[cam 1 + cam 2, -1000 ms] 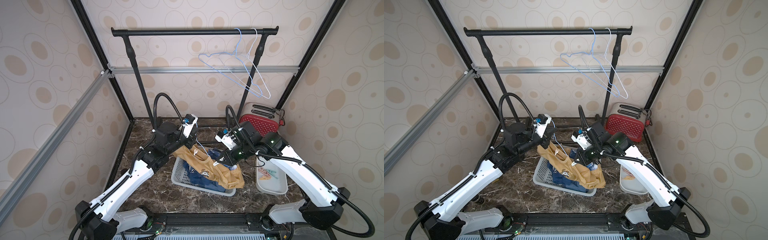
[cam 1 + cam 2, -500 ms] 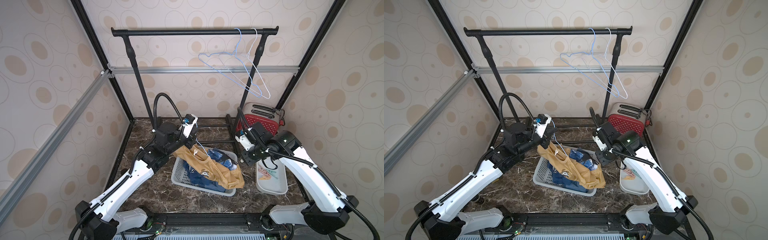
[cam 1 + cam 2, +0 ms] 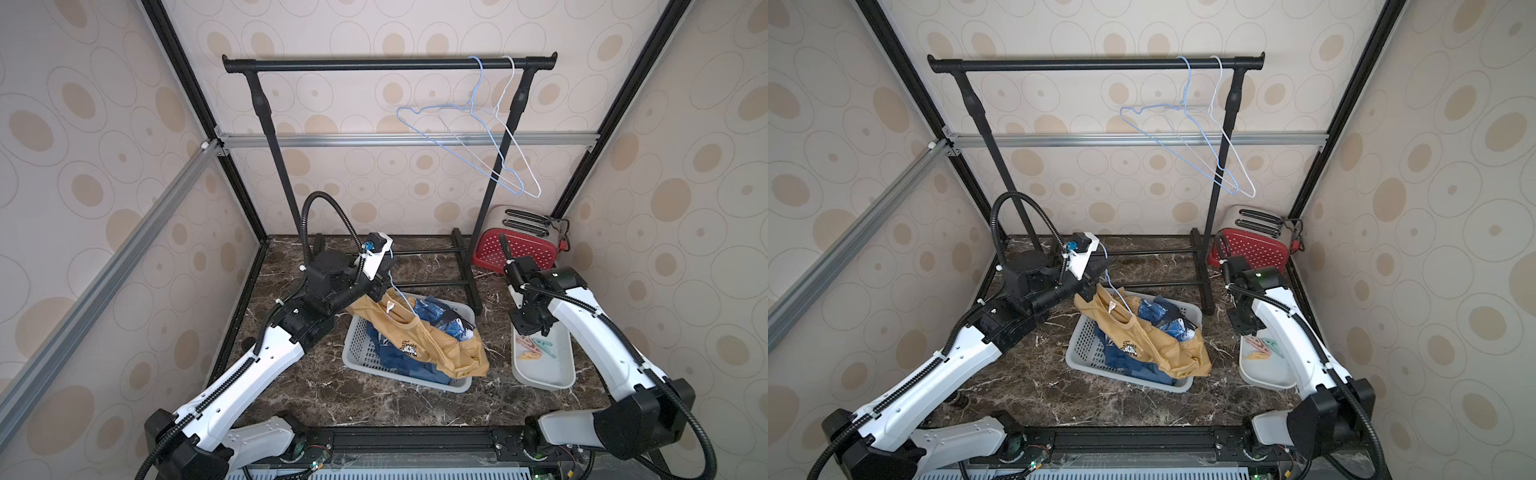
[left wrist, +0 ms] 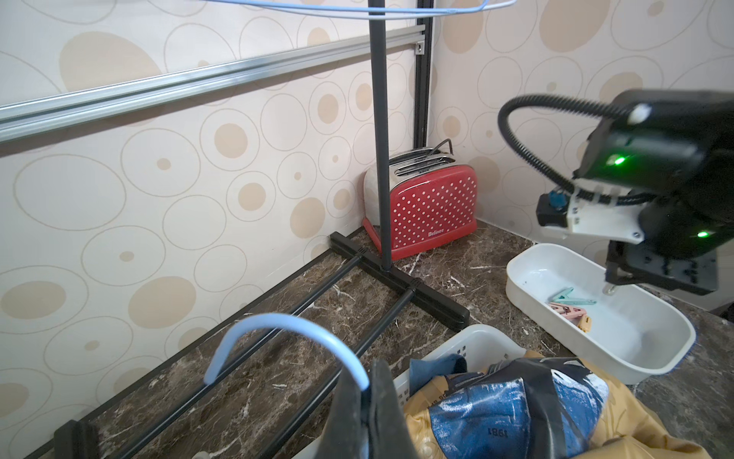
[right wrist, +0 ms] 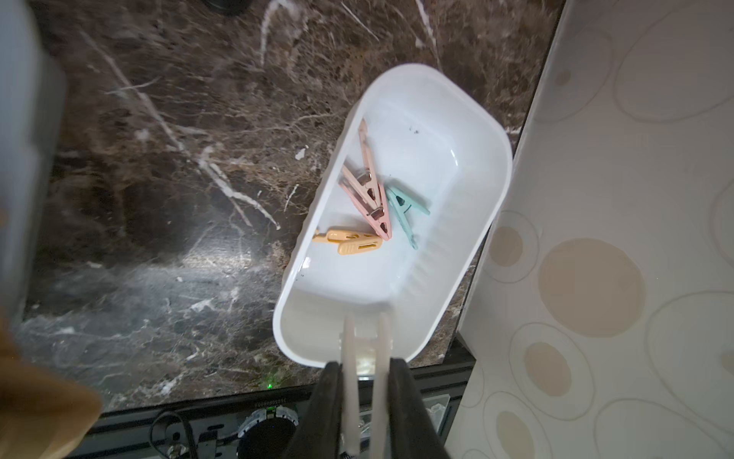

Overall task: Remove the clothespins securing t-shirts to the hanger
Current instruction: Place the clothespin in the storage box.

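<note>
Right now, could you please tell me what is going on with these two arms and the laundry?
The left hand grips the hook of a blue hanger, holding a yellow shirt up over the basket. The right hand holds a white clothespin above the white tray, where several coloured clothespins already lie. No clothespin looks to be clipped on the shirt near its collar.

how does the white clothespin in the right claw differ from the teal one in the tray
Colour: the white clothespin is pale, the teal clothespin blue-green. State: the right claw pinches the white one; the teal one lies loose. Place: the white one hangs over an end of the white tray; the teal one rests on its floor. Both are plastic pegs.
</note>
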### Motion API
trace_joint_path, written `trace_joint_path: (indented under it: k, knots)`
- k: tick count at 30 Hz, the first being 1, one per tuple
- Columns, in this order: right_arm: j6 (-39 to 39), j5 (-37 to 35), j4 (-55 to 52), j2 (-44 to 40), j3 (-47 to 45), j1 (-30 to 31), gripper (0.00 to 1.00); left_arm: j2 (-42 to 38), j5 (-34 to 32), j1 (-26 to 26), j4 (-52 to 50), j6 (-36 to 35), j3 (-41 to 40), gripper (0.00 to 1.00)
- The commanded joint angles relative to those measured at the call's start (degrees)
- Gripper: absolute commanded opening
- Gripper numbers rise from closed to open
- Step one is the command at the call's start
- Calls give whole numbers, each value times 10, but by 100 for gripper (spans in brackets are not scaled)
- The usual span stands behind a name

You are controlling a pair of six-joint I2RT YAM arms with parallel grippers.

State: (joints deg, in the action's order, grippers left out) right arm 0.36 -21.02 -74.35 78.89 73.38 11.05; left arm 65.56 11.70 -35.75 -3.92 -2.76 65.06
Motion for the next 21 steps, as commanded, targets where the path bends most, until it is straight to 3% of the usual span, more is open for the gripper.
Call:
trace_joint_path:
  k: [1, 6, 11, 21]
  knots:
    - [10, 14, 58, 34, -20, -63, 19, -11, 12, -2, 34, 6, -3, 0]
    - [10, 16, 89, 94, -24, -102, 24, -9, 19, -2, 42, 9, -5, 0]
    - [9, 13, 101, 150, -14, -108, 36, -5, 23, -2, 47, 15, -5, 0]
    - [4, 17, 122, 212, -17, -116, 38, -9, 14, -2, 40, 11, -7, 0]
